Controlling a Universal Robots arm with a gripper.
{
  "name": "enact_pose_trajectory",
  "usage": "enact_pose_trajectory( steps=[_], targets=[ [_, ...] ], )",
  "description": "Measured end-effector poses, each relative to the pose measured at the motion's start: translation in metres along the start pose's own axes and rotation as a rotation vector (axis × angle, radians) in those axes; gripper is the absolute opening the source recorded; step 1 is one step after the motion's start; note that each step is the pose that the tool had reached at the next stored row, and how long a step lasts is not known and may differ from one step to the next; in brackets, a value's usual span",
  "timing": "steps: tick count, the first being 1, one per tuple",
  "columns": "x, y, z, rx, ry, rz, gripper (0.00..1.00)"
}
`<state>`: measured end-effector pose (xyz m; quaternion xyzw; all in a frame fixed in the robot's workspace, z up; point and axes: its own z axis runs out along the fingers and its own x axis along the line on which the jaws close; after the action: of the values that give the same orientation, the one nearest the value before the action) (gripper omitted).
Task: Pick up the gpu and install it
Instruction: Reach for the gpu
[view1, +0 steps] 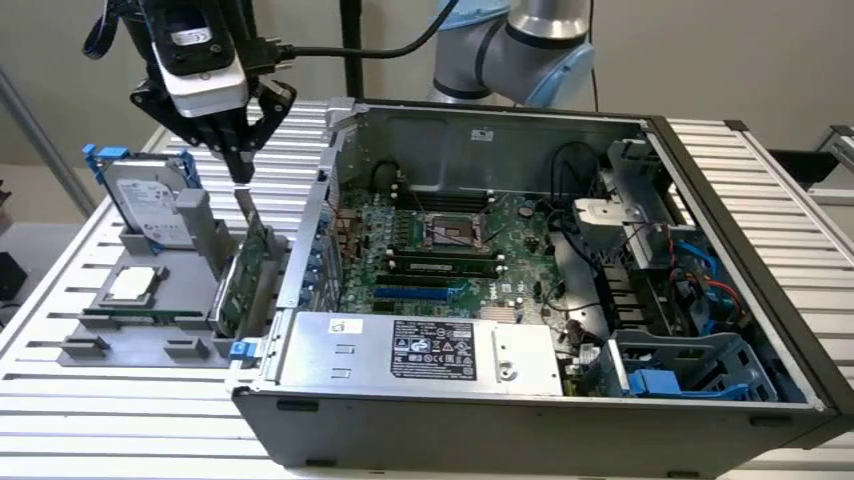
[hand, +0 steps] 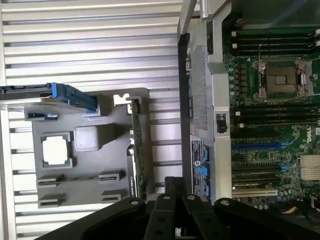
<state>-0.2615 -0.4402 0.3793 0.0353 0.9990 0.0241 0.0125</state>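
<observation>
The gpu (view1: 248, 268) stands on edge in a slot of the grey holder (view1: 127, 348), just outside the open computer case (view1: 441, 415). Its green board faces the exterior view's right and its silver bracket end points up. My gripper (view1: 240, 170) hangs higher than that bracket end, off to its side toward the case, with the fingers drawn together and nothing between them. In the wrist view the gpu (hand: 135, 150) appears as a thin green edge, and the black fingers (hand: 162, 210) sit to the right of its near end.
A silver hard drive in a blue frame (view1: 144, 200) and a square processor chip (view1: 134, 284) sit in the same holder. Inside the case lies the motherboard (view1: 441, 250) with a blue expansion slot (view1: 414, 293). The case wall (view1: 314, 230) rises close beside the gpu.
</observation>
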Motion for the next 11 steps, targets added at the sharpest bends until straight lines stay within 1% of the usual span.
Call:
enact_pose_trajectory(
  steps=[7,8,11],
  targets=[
    [0.030,-0.0067,0.0117,0.0000,0.0000,0.000,0.00],
    [0.033,-0.0070,0.0136,-0.0003,-0.0002,0.000,0.00],
    [0.033,-0.0073,0.0142,0.0000,0.0006,0.000,0.00]
  ],
)
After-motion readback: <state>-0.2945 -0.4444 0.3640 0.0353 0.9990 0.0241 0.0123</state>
